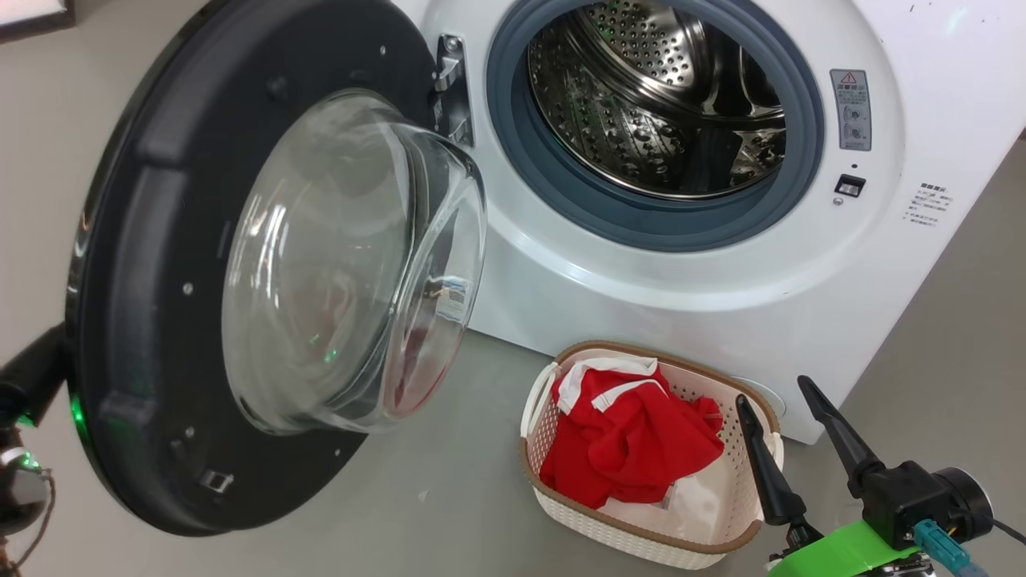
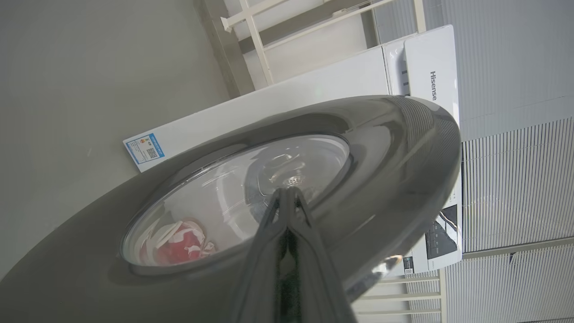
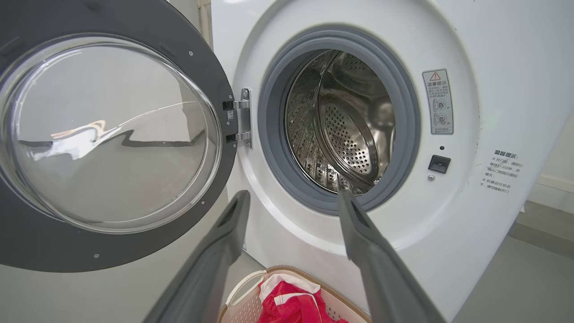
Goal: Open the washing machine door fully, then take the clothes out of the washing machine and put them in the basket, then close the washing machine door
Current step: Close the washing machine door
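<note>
1. The drum looks empty and the red clothes lie heaped in the basket, so I judge the step in hand is closing the door.
2. My left pincer sits behind the door with its fingers pressed together, empty, tips at the outer face near the glass. I cannot tell whether they touch it.
3. To do this well, I should push with those closed tips on the black rim rather than on the slippery glass, and far from the hinge, where the push turns the door most easily.
4. I should follow the door's arc, then press firmly at the end so the catch meets the latch slot.
5. My right pincer hangs by the basket's right end, fingers apart and holding nothing. I should keep it low and out of the swing.
6. The basket stands on the floor just beside the washing machine, below the opening. The door looks likely to pass above it.
7. The floor is plain, smooth grey. The left wrist view shows a pale ribbed wall beyond the machine.
</note>
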### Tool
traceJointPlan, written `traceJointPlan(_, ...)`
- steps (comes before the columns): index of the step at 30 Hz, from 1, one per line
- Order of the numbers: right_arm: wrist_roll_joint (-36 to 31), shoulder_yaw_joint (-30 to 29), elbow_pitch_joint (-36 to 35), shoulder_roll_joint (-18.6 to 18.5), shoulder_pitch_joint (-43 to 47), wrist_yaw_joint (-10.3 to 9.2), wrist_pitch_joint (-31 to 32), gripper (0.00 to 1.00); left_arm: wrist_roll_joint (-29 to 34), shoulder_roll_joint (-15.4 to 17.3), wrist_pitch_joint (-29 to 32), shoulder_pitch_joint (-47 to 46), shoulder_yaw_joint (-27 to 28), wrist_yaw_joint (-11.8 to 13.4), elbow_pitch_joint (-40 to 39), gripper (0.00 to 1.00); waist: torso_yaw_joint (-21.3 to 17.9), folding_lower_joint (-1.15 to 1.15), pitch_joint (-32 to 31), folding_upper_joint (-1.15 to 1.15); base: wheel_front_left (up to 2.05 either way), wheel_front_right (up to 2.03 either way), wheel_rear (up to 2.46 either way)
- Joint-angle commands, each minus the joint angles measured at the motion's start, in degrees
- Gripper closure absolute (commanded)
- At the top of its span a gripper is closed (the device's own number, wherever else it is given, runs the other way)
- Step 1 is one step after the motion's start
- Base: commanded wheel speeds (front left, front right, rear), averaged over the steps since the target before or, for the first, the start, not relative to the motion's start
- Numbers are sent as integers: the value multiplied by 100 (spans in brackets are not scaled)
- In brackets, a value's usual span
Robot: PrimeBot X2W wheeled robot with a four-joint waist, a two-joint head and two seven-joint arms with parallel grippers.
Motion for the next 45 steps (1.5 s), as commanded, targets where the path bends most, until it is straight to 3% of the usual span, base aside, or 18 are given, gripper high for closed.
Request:
traceJointPlan(1, 21, 141, -143, -52, -116, 36, -27, 0, -69, 78, 146, 59, 51, 59, -325, 100, -21, 0, 17, 0, 0, 0, 0)
traceJointPlan(22, 119, 157, -97, -52, -177, 36, -36, 0, -362, -703, 315, 1181, -352, 192, -2461, 100, -374, 0, 31, 0, 0, 0, 0)
traceJointPlan(45, 264, 191, -21, -52, -190, 36, -38, 0, -1268, -779, -552, 2242, -1447, 380, -3342, 100, -912, 0, 70, 0, 0, 0, 0)
